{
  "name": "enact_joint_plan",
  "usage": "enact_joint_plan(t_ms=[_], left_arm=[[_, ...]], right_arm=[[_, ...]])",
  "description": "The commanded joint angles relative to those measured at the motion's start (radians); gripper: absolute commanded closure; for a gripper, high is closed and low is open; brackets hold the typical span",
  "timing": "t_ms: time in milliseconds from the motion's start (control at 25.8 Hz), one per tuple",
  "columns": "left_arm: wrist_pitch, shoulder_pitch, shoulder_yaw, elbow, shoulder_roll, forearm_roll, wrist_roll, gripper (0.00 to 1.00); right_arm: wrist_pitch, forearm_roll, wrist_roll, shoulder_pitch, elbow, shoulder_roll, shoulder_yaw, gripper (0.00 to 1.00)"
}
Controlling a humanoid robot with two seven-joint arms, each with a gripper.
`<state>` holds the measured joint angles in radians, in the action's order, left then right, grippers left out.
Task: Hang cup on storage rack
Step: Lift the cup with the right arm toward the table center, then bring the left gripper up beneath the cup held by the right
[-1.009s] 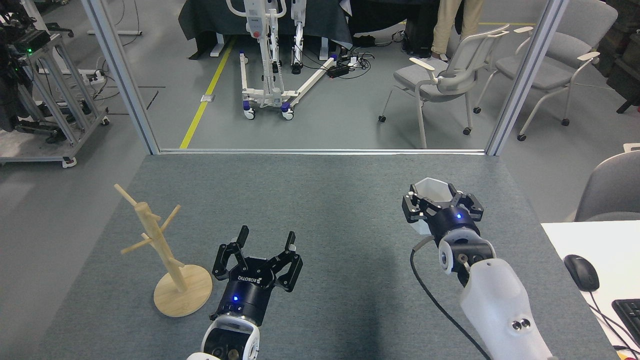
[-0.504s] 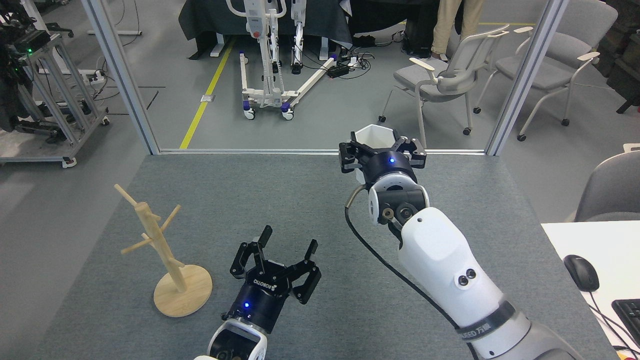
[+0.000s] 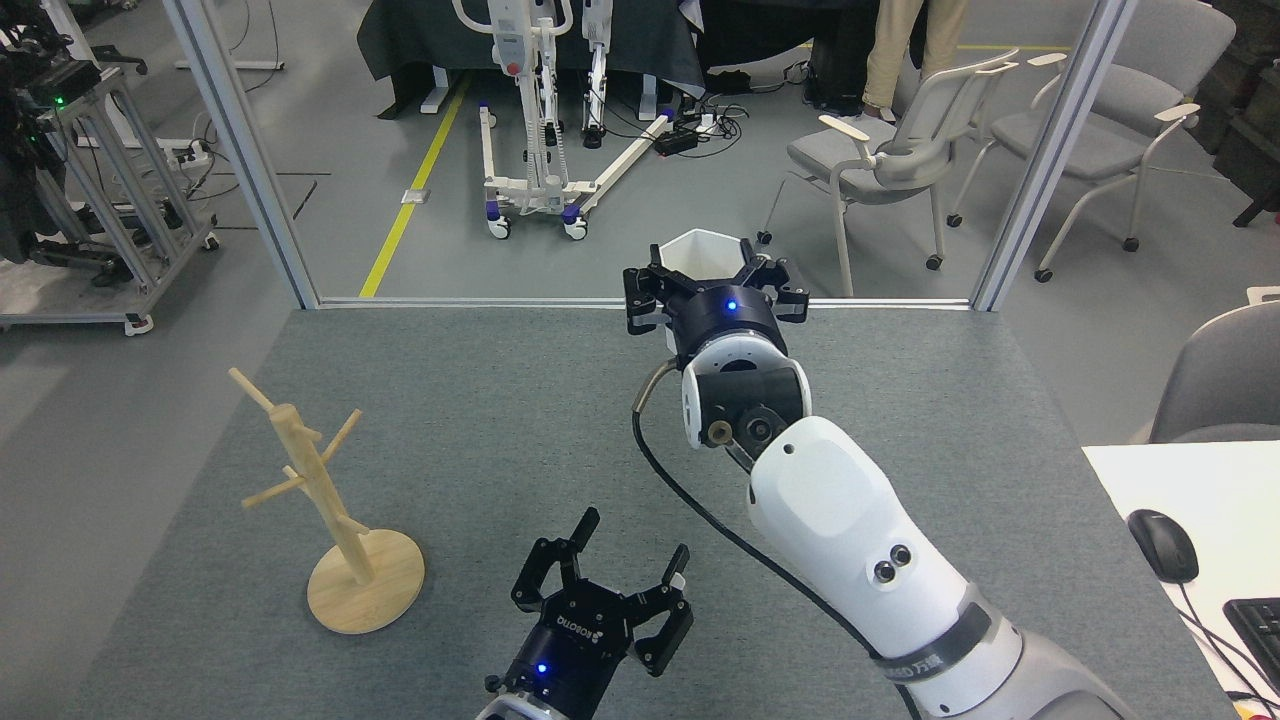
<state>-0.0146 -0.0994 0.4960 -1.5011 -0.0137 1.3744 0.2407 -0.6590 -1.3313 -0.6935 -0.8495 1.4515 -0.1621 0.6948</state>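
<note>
At the left of our grey surface (image 3: 500, 400) stands the wooden mug tree (image 3: 325, 500), its 4 or so pegs bare and angled upward to catch a handle. Near the front edge our left pincer (image 3: 628, 550) moves in toward the right one, spread wide and empty. Further right, our right pincer (image 3: 712, 272) clamps the white faceted cup (image 3: 700, 255) by its sides, rim up, lifted well apart from the tree.

White faceted cup (image 3: 702, 253) upright, aloft; wooden storage rack (image 3: 330, 505) stands far left — pegs bare.
</note>
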Motion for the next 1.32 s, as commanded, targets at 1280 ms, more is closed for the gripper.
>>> enact_joint_plan(t_ms=[1280], left_arm=[[-0.277, -0.399, 0.069, 0.265, -0.126, 0.031, -0.096, 0.09]], right_arm=[[-0.027, -0.171, -0.09, 0.115, 0.079, 0.096, -0.001, 0.95]])
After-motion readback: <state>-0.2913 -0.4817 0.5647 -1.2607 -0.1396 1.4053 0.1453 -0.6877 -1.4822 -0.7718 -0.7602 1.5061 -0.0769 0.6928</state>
